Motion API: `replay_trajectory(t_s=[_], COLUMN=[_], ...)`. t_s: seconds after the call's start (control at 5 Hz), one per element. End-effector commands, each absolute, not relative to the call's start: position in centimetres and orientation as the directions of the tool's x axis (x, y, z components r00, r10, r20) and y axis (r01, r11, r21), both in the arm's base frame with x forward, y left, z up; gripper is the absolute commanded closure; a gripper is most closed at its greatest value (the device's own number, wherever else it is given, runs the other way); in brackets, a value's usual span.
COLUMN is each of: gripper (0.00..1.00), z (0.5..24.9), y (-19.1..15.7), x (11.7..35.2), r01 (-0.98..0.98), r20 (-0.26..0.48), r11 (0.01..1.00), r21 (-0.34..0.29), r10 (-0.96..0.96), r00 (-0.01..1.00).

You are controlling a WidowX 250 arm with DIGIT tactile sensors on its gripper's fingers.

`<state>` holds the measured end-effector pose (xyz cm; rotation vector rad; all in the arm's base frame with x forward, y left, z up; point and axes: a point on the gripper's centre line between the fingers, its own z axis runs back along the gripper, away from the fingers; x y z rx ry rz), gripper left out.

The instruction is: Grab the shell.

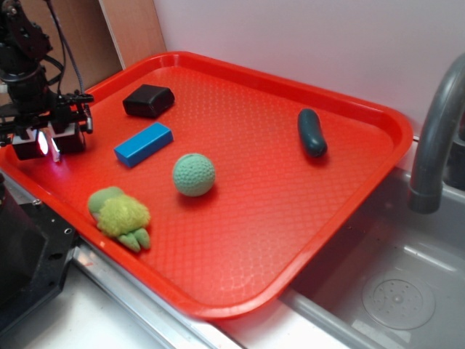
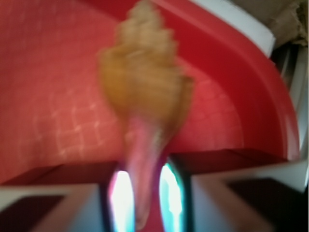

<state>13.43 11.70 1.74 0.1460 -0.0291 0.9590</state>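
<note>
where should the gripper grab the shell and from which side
Take the shell by its long narrow tail, coming from the tail end. In the blurred wrist view the tail already runs between the gripper fingers, slim enough to fit, while the knobbly wide end looks too broad. Whether the fingers touch it, I can't tell.

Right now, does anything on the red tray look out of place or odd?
Nothing looks spilled or damaged. The one notable thing is the shell: its narrow end sits between the fingers of the gripper, near the red tray's rim, though the wrist view is blurred.
</note>
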Motion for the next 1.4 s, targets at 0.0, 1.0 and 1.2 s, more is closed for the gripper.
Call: replay_trajectory(t_s=[0.0, 1.0, 1.2], gripper=[1.0, 0.0, 0.0], z=[4.6, 9.2, 9.1], y=[10.7, 12.2, 14.2], x=[15.1, 12.9, 12.8], r01=[-0.65, -0.792, -0.842], r20=[0.073, 0.134, 0.176], r11=[0.753, 0.61, 0.537], r21=[0.099, -0.026, -0.05], r10=[0.646, 0.787, 0.835], r00=[0.76, 0.602, 0.522])
